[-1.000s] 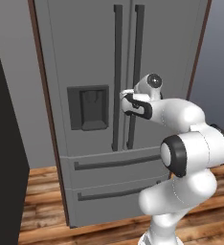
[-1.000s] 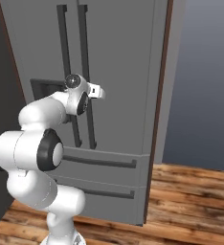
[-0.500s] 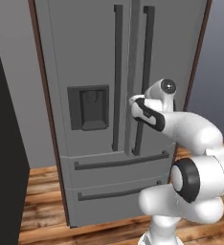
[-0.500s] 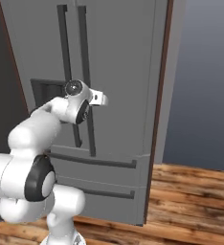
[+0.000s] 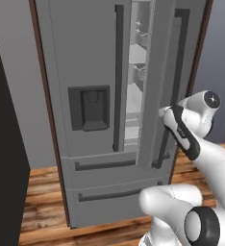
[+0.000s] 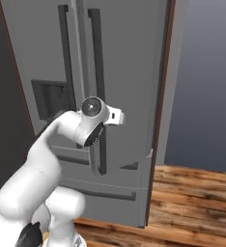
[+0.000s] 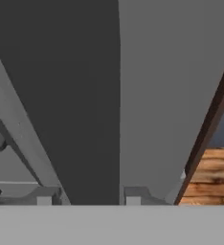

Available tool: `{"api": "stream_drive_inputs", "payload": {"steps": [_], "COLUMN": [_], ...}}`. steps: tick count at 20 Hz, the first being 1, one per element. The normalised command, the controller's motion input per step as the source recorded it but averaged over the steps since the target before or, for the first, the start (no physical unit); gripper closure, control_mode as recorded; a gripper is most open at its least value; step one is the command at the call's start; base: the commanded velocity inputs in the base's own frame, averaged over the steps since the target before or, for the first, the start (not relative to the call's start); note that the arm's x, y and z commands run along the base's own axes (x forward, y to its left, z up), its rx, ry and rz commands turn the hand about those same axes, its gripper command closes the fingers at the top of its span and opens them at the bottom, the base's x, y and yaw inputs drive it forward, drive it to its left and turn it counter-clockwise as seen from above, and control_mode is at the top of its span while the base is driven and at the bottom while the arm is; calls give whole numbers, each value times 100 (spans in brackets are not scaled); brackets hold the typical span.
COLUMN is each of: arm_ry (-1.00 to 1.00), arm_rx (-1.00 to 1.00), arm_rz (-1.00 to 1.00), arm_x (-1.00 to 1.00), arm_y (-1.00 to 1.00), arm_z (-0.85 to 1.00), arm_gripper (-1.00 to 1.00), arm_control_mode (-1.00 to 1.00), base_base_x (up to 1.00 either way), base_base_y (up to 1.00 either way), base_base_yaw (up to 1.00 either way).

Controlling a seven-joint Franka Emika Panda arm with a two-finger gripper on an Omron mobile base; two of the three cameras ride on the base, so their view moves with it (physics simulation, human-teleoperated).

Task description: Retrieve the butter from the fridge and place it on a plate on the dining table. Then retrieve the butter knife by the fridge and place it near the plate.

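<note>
The fridge [image 5: 95, 120] is sitting right in front with its right door [image 5: 165, 86] hanging ajar, shelves peeking through. The end effector [image 5: 163, 113] is clamping that door's dark handle [image 5: 174, 96].

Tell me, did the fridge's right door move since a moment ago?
Yes. The fridge's right door has swung open away from the left door, leaving a gap that shows pale shelves inside; earlier both doors sat closed together.
</note>
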Motion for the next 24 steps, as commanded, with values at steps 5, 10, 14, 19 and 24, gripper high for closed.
{"api": "stream_drive_inputs", "payload": {"steps": [5, 10, 14, 19, 24], "arm_ry": [12, 3, 1, 0, 7], "arm_rx": [4, 0, 0, -12, -41], "arm_rz": [0, -8, -4, -15, -26], "arm_x": [-86, -39, -24, -38, -61], "arm_y": [-100, -72, -33, -5, 15], "arm_z": [0, 10, 20, 19, 27], "arm_gripper": [100, -100, -100, -100, -100], "arm_control_mode": [-100, -100, -100, -100, -100], "base_base_x": [0, 0, 0, 0, 0], "base_base_y": [0, 0, 0, 0, 0], "base_base_yaw": [0, 0, 0, 0, 0]}}
